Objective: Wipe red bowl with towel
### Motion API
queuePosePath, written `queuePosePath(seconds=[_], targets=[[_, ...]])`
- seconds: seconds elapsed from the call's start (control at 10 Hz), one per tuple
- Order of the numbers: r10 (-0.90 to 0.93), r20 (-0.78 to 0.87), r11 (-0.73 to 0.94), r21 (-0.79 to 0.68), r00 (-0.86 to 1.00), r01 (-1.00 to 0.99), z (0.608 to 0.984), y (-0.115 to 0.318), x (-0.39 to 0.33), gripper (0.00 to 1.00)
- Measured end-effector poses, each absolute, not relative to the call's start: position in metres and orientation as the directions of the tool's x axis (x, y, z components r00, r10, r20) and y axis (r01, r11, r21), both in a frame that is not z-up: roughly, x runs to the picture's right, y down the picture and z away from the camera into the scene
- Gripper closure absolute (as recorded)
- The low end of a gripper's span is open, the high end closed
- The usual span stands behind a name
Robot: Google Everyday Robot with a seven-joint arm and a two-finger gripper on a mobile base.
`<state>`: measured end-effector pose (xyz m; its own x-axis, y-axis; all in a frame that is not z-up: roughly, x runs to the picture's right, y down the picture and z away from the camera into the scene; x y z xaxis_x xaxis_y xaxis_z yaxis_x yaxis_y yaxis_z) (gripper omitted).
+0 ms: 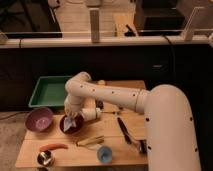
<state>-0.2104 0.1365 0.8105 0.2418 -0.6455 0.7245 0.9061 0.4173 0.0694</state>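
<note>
Lab: railed test table (pixel 75 153); gripper (pixel 70 120) in red bowl (pixel 78 128).

On the worktop (pixel 75 154), the gripper (pixel 70 115) hangs over the middle bowl (pixel 76 129), with the towel (pixel 67 123) inside that bowl. A larger bowl (pixel 39 120) sits just left, and a tray (pixel 49 91) lies behind both. Along the front edge, a small bowl (pixel 45 158) stands left and a cup (pixel 104 154) right.
</note>
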Motion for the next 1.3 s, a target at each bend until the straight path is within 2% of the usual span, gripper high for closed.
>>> queuePosePath(seconds=[0.3,0.8,1.3], targets=[[-0.667,0.718,0.394,0.11,0.201,0.913,0.804,0.139,-0.223,1.0],[-0.656,0.75,0.266,0.123,0.086,0.956,0.786,0.17,-0.224,1.0],[-0.641,0.748,0.285,0.025,0.171,0.958,0.782,0.176,-0.169,1.0]])
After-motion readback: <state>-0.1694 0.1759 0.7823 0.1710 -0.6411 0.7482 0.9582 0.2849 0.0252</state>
